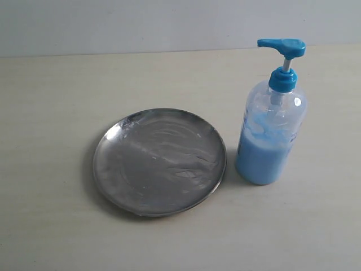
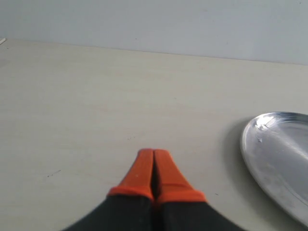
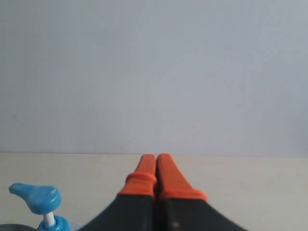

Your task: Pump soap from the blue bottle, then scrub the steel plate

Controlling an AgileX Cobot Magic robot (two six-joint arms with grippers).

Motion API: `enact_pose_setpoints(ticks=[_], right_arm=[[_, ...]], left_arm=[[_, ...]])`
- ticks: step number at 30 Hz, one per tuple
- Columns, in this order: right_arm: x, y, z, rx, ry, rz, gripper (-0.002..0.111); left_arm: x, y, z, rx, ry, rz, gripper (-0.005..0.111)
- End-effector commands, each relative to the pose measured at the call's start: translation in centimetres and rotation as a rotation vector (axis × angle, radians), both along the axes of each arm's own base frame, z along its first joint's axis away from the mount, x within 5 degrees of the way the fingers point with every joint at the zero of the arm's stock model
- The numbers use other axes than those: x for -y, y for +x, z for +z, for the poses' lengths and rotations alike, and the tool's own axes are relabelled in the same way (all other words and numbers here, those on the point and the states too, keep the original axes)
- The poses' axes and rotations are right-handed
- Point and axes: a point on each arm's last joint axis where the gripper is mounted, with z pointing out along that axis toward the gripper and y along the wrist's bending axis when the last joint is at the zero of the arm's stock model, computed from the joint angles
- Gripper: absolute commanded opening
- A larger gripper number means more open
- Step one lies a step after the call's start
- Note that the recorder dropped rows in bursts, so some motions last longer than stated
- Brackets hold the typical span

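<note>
We see the blue bottle (image 1: 271, 138) at three o'clock of the steel plate (image 1: 159, 162), spout (image 1: 265, 43) turned platewards for pumping, with left end effector (image 2: 153, 156) and right end effector (image 3: 156, 161) pinched closed, empty.

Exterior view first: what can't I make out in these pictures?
- Exterior view: the left hand and right hand lie outside the frame; streaky glare on the steel plate hides whether anything is smeared there.
- Right wrist view: the blue bottle shows only its pump head; the edge cuts off the rest.
- Left wrist view: edge cuts off part of the plate.
</note>
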Motion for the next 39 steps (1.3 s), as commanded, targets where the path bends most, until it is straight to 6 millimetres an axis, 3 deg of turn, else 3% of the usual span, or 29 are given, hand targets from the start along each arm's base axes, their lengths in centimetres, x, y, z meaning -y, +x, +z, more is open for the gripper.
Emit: enact_pose_setpoints(ticks=[1, 26, 39], right_arm=[[0.0, 0.4, 1.4, 0.033, 0.000, -0.004, 0.000], [-0.1, 0.6, 1.4, 0.036, 0.027, 0.000, 0.000], [-0.6, 4.5, -1.4, -0.190, 0.005, 0.004, 0.000]], left_arm=[[0.0, 0.0, 0.0, 0.012, 0.007, 0.001, 0.000], [0.0, 0.0, 0.0, 0.012, 0.007, 0.001, 0.000], [0.0, 0.0, 0.0, 0.012, 0.007, 0.001, 0.000]])
